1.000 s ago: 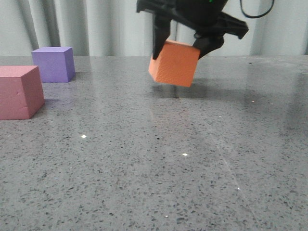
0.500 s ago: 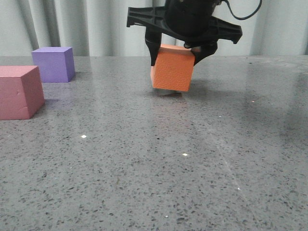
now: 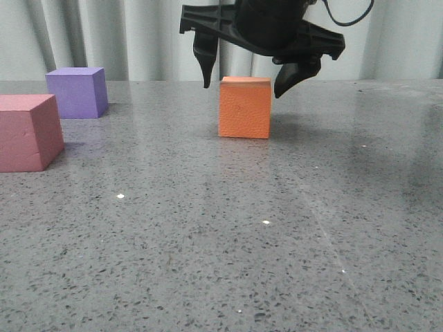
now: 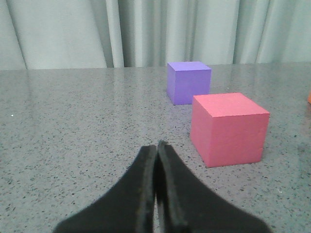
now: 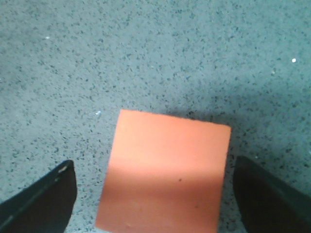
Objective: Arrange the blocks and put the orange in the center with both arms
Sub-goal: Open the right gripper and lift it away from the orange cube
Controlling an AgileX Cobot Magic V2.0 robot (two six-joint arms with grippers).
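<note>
Orange cube (image 3: 245, 108) now sits flat on the table (image 3: 208, 235), released; right gripper (image 3: 250, 72) spread above it. Left gripper (image 4: 156, 194) stays clenched empty, so the side blocks remain.

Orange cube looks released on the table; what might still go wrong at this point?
The open right gripper straddles the orange cube, fingertips below its top edge; any sideways drift while lifting may clip and shift it. The pink-red cube and purple cube sit far off to the left, so the arrangement looks unfinished. The left gripper is shut and would need to open before grasping either.
</note>
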